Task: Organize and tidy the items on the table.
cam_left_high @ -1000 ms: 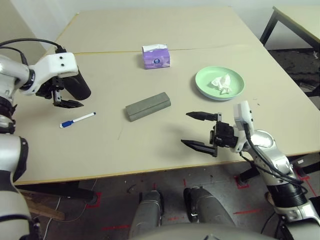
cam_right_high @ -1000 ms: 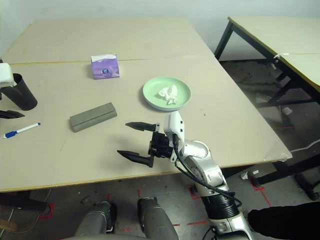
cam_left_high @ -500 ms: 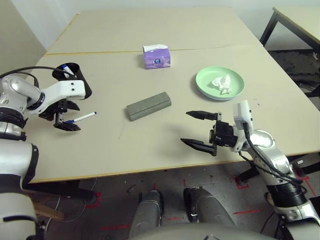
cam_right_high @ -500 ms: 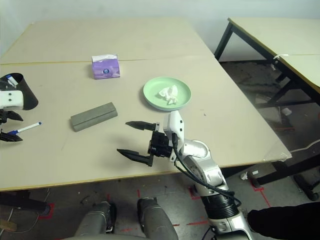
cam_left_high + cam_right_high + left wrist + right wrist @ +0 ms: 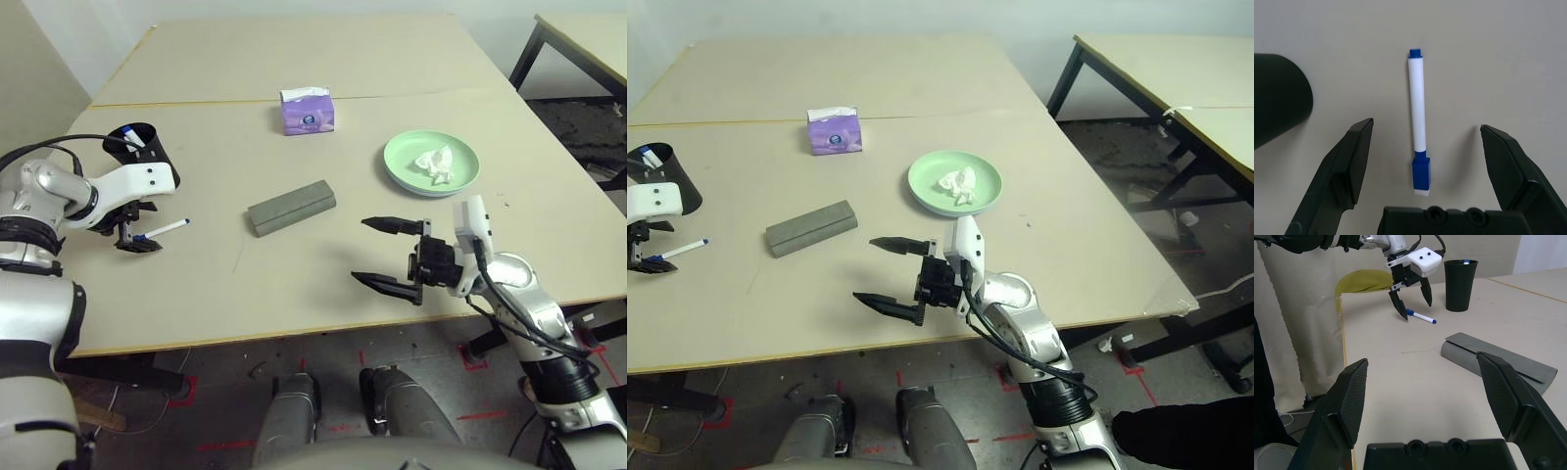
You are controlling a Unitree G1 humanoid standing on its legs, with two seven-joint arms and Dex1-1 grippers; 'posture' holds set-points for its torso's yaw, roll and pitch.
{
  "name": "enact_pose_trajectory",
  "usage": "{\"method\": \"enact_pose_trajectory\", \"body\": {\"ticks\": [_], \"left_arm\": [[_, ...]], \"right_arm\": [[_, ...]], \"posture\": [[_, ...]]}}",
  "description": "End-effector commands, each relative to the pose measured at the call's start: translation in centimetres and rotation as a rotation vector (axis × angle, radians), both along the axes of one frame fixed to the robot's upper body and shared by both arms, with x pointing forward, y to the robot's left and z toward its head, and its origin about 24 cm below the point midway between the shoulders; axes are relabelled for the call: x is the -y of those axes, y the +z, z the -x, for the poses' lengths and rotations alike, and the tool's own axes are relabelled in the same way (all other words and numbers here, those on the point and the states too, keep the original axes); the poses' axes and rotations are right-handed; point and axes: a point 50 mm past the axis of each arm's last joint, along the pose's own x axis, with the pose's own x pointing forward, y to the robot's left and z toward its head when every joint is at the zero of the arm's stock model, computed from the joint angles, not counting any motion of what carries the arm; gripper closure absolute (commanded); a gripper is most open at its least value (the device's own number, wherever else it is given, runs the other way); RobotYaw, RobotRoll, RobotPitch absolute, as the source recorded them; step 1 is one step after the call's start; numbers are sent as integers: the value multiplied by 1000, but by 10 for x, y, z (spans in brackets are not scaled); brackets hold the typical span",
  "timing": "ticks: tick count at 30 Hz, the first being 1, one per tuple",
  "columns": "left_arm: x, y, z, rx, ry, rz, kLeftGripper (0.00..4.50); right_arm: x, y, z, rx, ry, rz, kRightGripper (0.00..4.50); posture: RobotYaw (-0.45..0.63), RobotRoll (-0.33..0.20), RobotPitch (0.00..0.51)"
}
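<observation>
Left gripper point(image 5: 1420, 161) poised, jaws apart, over the marker point(image 5: 1418, 122) on the worktop point(image 5: 294, 284).
Lower straight, straddle the barrel mid-length, then close (right gripper point(image 5: 392, 255), also spread, idles near the glasses case point(image 5: 291, 207)).

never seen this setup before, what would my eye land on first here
Probably the left gripper, open and poised over a white marker with a blue cap lying on the table near its left side, just in front of a black cup that holds another marker. Next, the right gripper held open near the table's front edge, with a grey glasses case mid-table and a green plate holding a crumpled tissue behind it.
</observation>
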Motion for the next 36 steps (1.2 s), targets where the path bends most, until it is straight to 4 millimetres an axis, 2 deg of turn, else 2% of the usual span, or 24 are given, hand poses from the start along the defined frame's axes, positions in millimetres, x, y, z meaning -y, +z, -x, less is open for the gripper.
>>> {"method": "enact_pose_trajectory", "body": {"ticks": [1,19,36], "left_arm": [[-3,-9,3,-28,29,-7,53],[-5,-24,5,-43,99,6,53],[0,-24,2,-73,104,22,53]], "right_arm": [[-2,1,3,8,10,10,0],[-1,5,2,9,14,19,0],[1,4,7,6,15,29,0]], "posture": [[-118,0,137],[-112,0,133],[-124,0,130]]}}
